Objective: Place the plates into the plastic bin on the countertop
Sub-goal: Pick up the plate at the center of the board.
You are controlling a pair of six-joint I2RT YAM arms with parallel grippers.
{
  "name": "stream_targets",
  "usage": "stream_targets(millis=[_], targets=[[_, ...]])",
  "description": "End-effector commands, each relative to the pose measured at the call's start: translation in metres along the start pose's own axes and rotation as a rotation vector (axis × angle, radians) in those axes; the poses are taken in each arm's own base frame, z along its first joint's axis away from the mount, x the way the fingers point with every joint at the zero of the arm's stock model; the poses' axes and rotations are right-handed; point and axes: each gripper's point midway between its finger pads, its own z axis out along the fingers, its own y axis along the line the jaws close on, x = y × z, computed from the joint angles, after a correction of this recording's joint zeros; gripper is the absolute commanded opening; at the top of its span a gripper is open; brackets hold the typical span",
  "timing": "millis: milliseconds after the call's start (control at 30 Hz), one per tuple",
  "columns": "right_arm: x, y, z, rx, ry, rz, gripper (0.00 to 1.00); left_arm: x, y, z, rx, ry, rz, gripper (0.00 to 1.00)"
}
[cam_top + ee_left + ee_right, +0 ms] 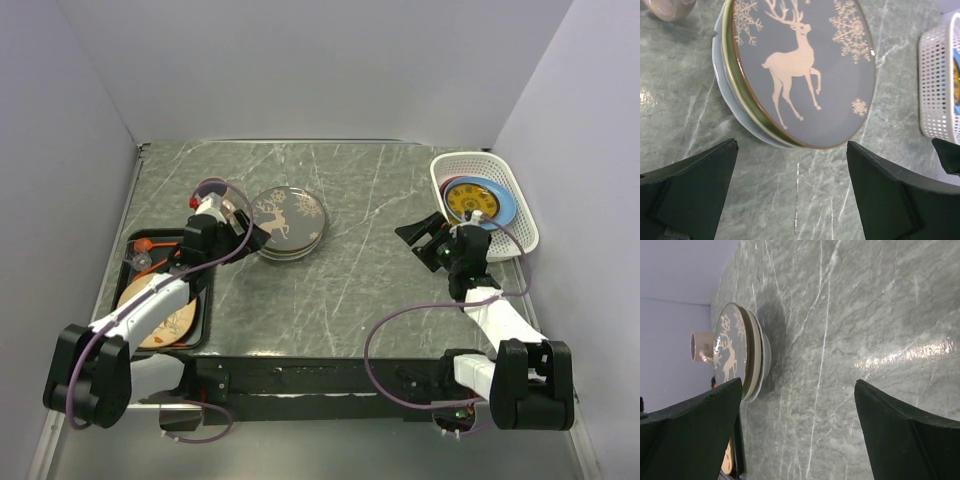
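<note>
A stack of plates [288, 222] lies mid-countertop, topped by a dark plate with a beige deer [800, 65] over a beige plate and a white plate [720, 60]. My left gripper [243, 232] is open and empty, just left of the stack; in the left wrist view [792, 190] the stack's near rim sits just ahead of the jaws. The white lattice plastic bin [520, 205] at the right holds a blue plate with a smaller yellow patterned plate on it. My right gripper [420, 243] is open and empty, left of the bin, facing the stack [737, 350] across the countertop [850, 330].
A flat black tray [200, 325] at the left holds a beige plate [160, 315]. A beige mug [213, 190] stands behind the left gripper, also in the left wrist view [670, 7] and right wrist view [700, 346]. The bin's wall [937, 85] shows at the right.
</note>
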Motion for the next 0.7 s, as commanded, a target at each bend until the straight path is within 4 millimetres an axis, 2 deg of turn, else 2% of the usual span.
stream_targets(millis=[0,300,533,667], targets=[[-0.001,0.007,-0.002,-0.025,-0.020,-0.035,1.00,-0.020,-0.017,0.012,0.048,-0.033,0.005,0.94],[-0.002,0.001,-0.007,0.009,-0.038,-0.066,1.00,-0.025,-0.022,0.025,0.068,-0.027,0.005,0.87],[-0.001,-0.005,-0.007,0.031,-0.038,-0.080,1.00,-0.018,-0.022,0.038,0.094,0.010,-0.003,0.70],[-0.002,-0.006,-0.007,0.042,-0.037,-0.086,1.00,-0.011,-0.018,0.045,0.093,0.028,-0.015,0.68]])
